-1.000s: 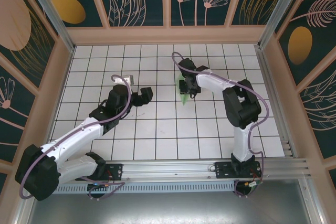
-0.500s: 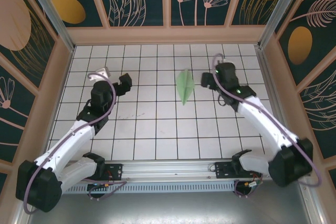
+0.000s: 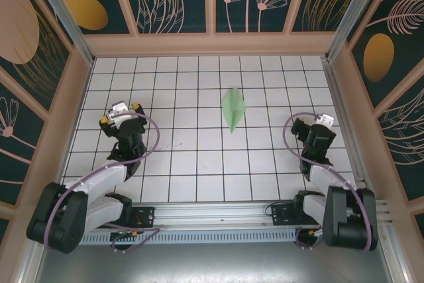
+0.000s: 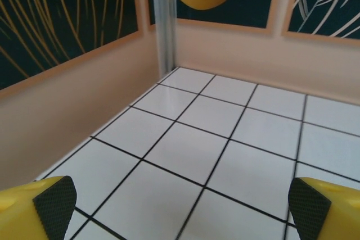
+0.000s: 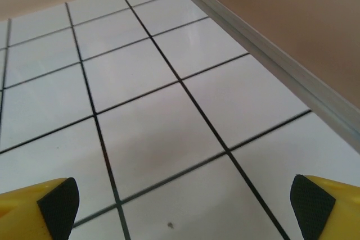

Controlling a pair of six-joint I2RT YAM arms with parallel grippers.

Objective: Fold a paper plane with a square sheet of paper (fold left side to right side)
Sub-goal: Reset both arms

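The paper plane [image 3: 234, 110], a narrow pale green dart, lies alone on the white tiled floor near the middle back, its point toward the front. My left gripper [image 3: 121, 114] sits far to the left of it, folded back near the left wall, open with nothing between its yellow fingers [image 4: 53, 203]. My right gripper [image 3: 317, 126] is drawn back at the right side, well clear of the plane, also open and empty, with black pads [image 5: 56, 206] wide apart over bare tiles.
Tan walls [image 4: 67, 105] close in the tiled floor on the left, back and right. An aluminium rail [image 5: 270, 60] runs along the right wall's foot. Both arm bases stand at the near edge on a metal frame [image 3: 218, 213].
The right gripper moved away from the paper plane and pulled back to the right front, opening wide. The left arm also retreated to the left. The plane stays flat on the floor.
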